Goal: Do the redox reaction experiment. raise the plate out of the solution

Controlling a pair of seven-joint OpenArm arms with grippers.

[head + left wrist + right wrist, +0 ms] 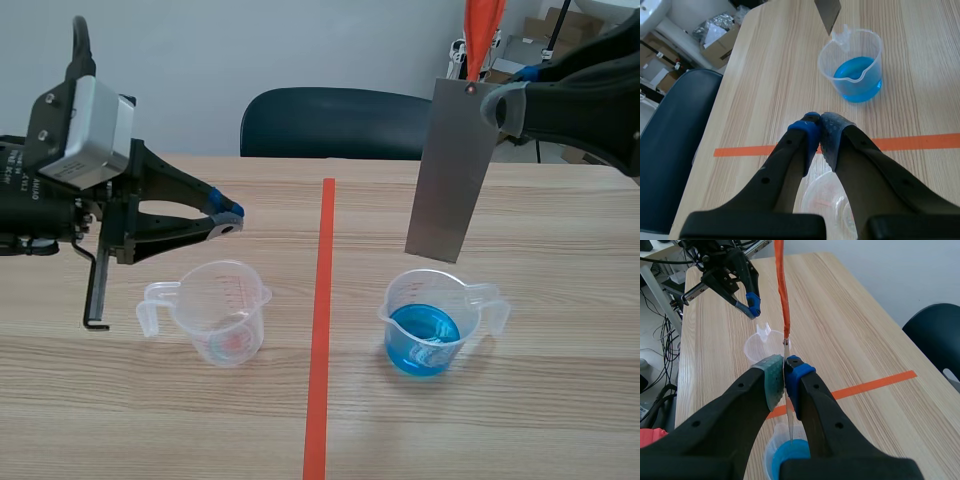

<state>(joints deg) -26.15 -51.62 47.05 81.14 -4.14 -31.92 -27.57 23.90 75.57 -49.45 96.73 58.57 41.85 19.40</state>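
Note:
A grey metal plate (452,172) hangs upright above the clear beaker of blue solution (428,325), its lower edge clear of the rim. My right gripper (508,100) is shut on the plate's top corner, where an orange ribbon (481,32) is tied. In the right wrist view the plate (789,412) shows edge-on between the fingers, with the blue beaker (788,454) below. My left gripper (228,215) is shut on nothing, held above the empty clear beaker (222,310). The left wrist view shows the blue beaker (855,67) ahead and the plate's lower corner (829,12) above it.
An orange tape line (321,320) runs down the table's middle between the two beakers. A dark blue chair (335,122) stands behind the far edge. Boxes (545,35) sit on the floor at the back right.

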